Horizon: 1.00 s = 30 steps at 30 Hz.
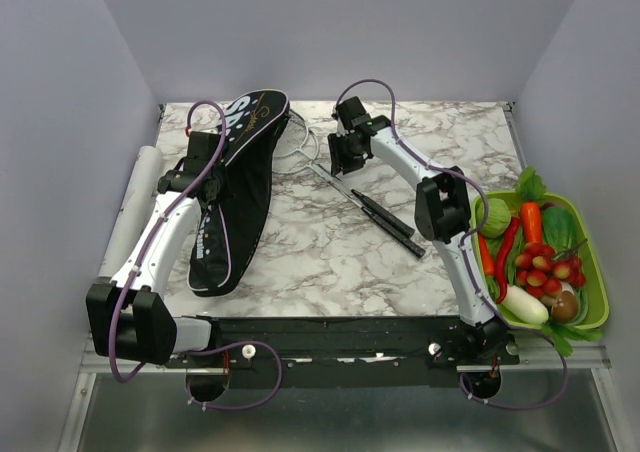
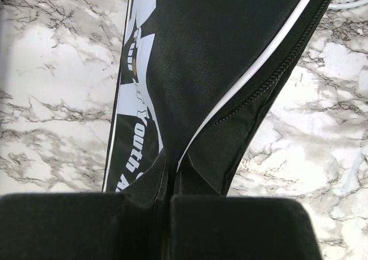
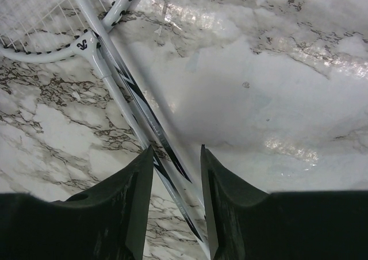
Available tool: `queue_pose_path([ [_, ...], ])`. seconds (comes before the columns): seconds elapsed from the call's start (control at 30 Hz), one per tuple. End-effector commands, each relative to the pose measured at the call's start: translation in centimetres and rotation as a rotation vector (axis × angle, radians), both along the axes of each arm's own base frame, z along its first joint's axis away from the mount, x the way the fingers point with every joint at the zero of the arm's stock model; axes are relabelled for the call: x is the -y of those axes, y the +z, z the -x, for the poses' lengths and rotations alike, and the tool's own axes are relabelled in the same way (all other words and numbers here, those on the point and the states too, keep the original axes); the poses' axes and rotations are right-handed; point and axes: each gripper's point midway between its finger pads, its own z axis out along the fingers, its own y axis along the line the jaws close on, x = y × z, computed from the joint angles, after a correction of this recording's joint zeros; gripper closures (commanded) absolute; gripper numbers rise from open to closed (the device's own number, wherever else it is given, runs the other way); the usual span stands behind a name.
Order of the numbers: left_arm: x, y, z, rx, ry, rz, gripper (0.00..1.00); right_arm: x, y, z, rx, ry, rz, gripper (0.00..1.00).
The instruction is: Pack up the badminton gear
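- The top view alone shows the whole layout: the bag [image 1: 245,192] lies lengthwise at 10 o'clock on the marble worktop [image 1: 330,262], and the rackets [image 1: 390,222] lie slantwise near the centre, black handles toward 4 o'clock.
- Only this view shows the green basket [image 1: 598,272] of vegetables at 3 o'clock and a white roll [image 1: 135,197] at 9 o'clock, on the worktop along its left edge.
- The left wrist view gives what the top view hides under the arm: the left gripper [image 2: 164,202] is closed, pinching a fold of the bag's black cloth beside its zip [image 2: 270,93].
- The right wrist view shows the right gripper [image 3: 175,150] standing apart, straddling the two pale shafts [image 3: 132,99], which run side by side between its fingers [image 3: 135,202].
- Whether those fingers press the shafts is hard to tell.
- The hoops [image 1: 295,152] lie at 12 o'clock against the bag's wide end; from above they are thin pale arcs, partly covered by the bag.
- In the right wrist view the hoops are cut off at the upper left corner, and the handles are out of frame.
- The bag's white lettering is partly hidden by the left arm from above and cropped in the left wrist view.
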Motion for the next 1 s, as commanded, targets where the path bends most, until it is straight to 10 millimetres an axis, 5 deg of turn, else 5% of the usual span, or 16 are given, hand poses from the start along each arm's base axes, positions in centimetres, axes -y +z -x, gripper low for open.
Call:
queue_pose_path([
  [0.0,-0.2,1.9,-0.8,0.078,0.015,0.011,1.0,0.0,-2.8,1.5,-0.05,0.03,0.065,0.54],
  [0.77,-0.4,1.4,-1.2,0.076,0.018,0.01,1.0,2.7,-4.3,2.2,-0.047,-0.006,0.251,0.7],
  [0.83,-0.3,1.2,-1.2,0.069,0.016,0.011,1.0,2.6,-4.3,2.3,-0.052,-0.002,0.246,0.87],
  [0.97,-0.3,1.0,-1.2,0.064,0.013,0.014,1.0,2.6,-4.5,2.8,-0.073,0.005,0.241,0.96],
])
